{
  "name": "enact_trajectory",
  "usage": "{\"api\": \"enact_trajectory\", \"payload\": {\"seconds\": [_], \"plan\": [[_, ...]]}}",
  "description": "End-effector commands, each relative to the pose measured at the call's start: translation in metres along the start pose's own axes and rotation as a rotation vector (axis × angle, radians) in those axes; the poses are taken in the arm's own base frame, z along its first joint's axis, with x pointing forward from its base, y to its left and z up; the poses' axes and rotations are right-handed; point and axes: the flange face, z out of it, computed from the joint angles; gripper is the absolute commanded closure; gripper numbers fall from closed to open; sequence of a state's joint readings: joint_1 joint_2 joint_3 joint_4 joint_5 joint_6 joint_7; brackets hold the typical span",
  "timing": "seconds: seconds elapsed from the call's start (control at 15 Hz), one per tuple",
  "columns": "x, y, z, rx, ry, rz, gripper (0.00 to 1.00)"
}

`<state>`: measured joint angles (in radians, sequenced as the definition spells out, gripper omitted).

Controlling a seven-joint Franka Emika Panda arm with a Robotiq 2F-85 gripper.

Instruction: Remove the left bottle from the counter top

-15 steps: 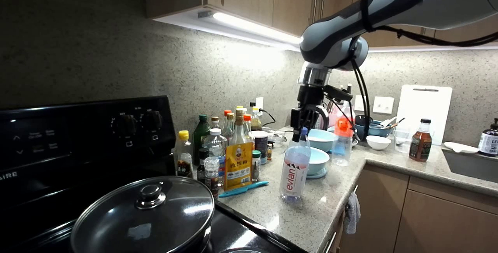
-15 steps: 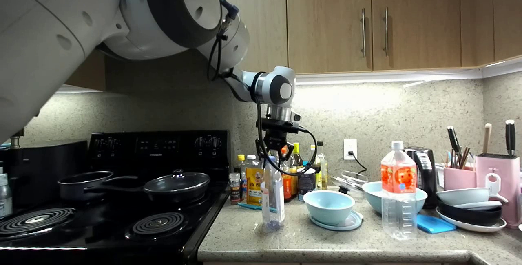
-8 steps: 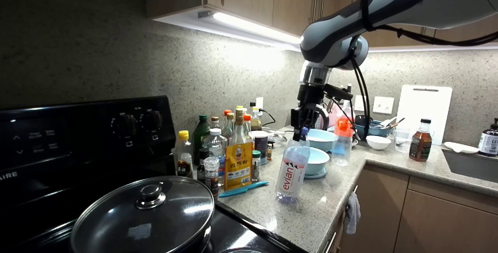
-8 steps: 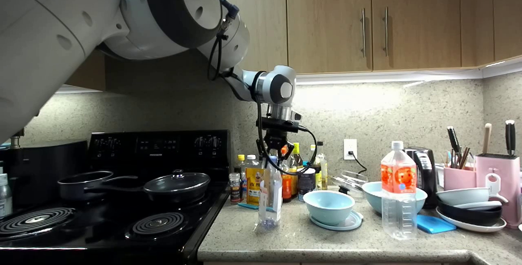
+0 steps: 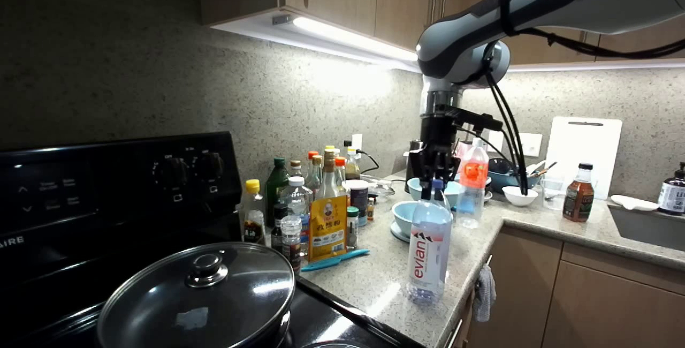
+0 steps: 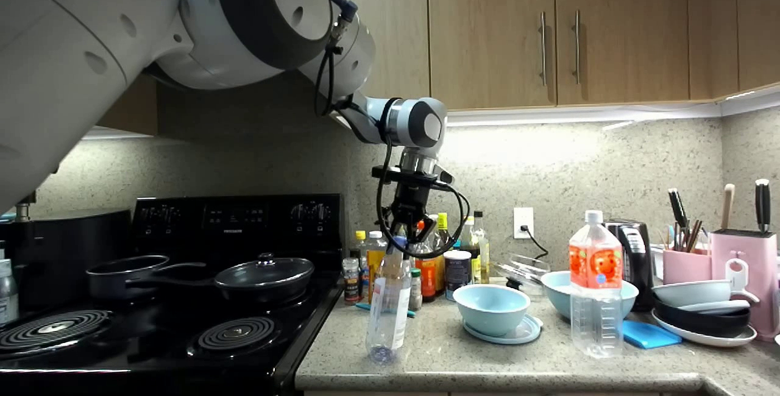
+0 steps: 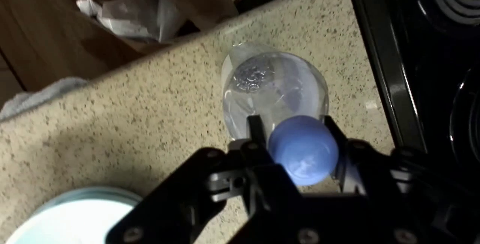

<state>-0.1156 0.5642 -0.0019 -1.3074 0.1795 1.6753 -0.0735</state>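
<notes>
The left bottle, a translucent whitish plastic bottle with a blue cap and a pink-and-white label, shows in both exterior views [image 5: 428, 254] [image 6: 390, 304] and in the wrist view [image 7: 277, 82]. My gripper [image 5: 432, 184] is shut on its cap and neck; it also shows in an exterior view [image 6: 402, 242]. In the wrist view the fingers [image 7: 292, 124] stand on both sides of the blue cap. The bottle hangs tilted, its base toward the front edge of the grey speckled counter top [image 5: 364, 284]. I cannot tell whether the base touches the counter.
Teal bowls [image 6: 491, 311] stand beside the bottle. A large clear bottle with an orange label [image 6: 596, 298] is farther along. Several condiment bottles [image 5: 327, 225] stand by the wall. A black stove [image 6: 183, 347] with a lidded pan [image 6: 265, 280] adjoins the counter.
The gripper and bottle have moved together toward the counter's front edge, and the gripper has turned. The bottle has gone from nearly upright to tilted.
</notes>
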Motion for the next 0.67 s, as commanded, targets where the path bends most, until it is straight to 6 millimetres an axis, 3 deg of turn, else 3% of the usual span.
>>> {"api": "enact_trajectory", "payload": {"seconds": [0.0,0.53,0.6], "plan": [[-0.016,0.009,-0.010,0.036,-0.089,0.172,0.86],[-0.010,0.004,-0.022,0.115,-0.027,0.242,0.86],[-0.007,0.008,-0.015,0.084,-0.048,0.213,0.61]]}}
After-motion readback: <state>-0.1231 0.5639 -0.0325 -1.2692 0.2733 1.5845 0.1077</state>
